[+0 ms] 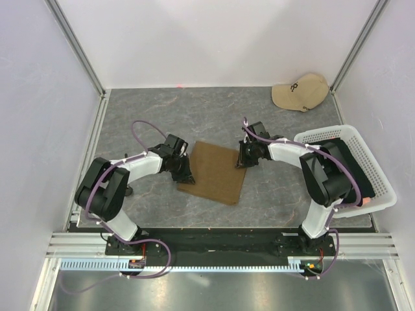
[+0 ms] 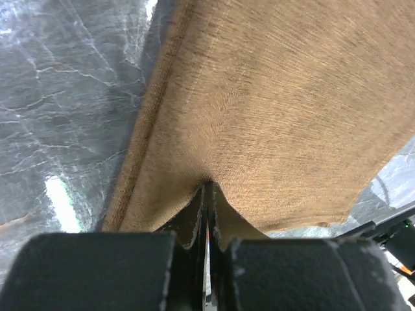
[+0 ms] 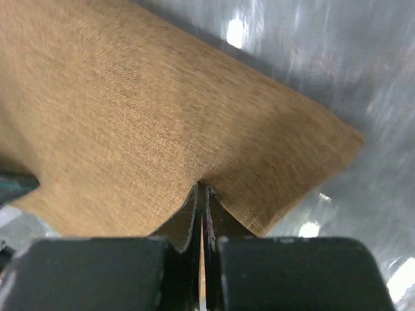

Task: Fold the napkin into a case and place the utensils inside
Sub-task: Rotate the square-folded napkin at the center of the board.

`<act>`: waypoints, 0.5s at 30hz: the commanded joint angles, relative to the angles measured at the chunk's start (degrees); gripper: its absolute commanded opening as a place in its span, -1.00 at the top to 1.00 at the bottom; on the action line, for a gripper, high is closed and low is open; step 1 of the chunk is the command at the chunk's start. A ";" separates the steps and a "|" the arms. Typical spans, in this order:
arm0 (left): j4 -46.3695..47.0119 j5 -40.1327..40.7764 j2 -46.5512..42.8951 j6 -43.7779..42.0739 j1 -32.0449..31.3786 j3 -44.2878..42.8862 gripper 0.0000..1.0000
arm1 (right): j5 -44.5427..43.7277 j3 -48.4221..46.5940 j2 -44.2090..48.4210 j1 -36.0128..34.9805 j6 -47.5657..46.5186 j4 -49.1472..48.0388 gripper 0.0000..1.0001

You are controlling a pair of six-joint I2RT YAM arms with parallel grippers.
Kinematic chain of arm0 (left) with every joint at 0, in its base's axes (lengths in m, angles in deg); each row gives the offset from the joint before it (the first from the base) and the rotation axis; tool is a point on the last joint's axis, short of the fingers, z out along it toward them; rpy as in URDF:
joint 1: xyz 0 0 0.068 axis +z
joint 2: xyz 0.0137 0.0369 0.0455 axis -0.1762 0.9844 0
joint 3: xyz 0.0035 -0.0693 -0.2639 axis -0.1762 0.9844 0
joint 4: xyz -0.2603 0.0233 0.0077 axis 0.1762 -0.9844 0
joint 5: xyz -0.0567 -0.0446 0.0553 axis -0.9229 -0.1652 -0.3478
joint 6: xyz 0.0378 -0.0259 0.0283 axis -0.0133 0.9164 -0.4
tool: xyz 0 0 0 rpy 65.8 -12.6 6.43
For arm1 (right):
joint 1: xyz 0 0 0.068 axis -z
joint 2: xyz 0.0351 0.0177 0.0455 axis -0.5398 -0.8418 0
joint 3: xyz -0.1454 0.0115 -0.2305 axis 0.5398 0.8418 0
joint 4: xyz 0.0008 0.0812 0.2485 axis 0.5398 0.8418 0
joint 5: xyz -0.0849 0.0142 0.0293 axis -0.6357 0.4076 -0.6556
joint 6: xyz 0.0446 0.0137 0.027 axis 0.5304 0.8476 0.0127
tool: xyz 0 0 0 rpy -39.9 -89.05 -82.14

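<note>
The grey marbled table (image 1: pixel 162 116) carries everything, and the white mesh basket (image 1: pixel 373 170) with black fabric in it sits at its right side, well apart from the work. The napkin (image 1: pixel 215 173) lies mid-table between the two arms as a nearly square olive-brown sheet, turned a little so that its side edges slant from far-right to near-left. No long axis is clear enough to name. A beige cap (image 1: pixel 299 92) rests in the far right corner. A dark utensil shows partly under the left arm. The left gripper (image 1: pixel 187 173) is clamped tight on the napkin's left edge, toward the near corner, and its wrist view shows the cloth puckering up into the closed jaws beside a hemmed border. The right gripper (image 1: pixel 244 159) is likewise closed on the opposite edge, close to the far right corner, with the cloth pinched into a small peak. So the sheet spans the gap between the pincers, each arm holding its own side, the grips offset diagonally. Any fold probably turns on carrying one held edge across toward the other.
</note>
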 commanded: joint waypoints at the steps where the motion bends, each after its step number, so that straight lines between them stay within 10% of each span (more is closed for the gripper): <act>1: 3.80 1.21 0.51 1.70 -2.40 4.84 0.96 | -6.98 -5.52 -4.94 0.05 -7.11 -1.75 1.00; 9: 7.06 -3.36 -2.47 7.95 -9.36 7.75 0.96 | -12.53 -15.12 -3.82 0.14 -10.21 7.30 0.90; 11: 7.06 -3.45 -6.24 8.13 -9.36 7.75 0.96 | -13.23 -13.45 1.08 -0.13 -8.02 10.02 0.14; 15: 7.50 -4.15 -11.79 7.51 -9.36 8.28 0.83 | -12.71 -4.41 8.13 -0.39 -5.99 15.20 -0.26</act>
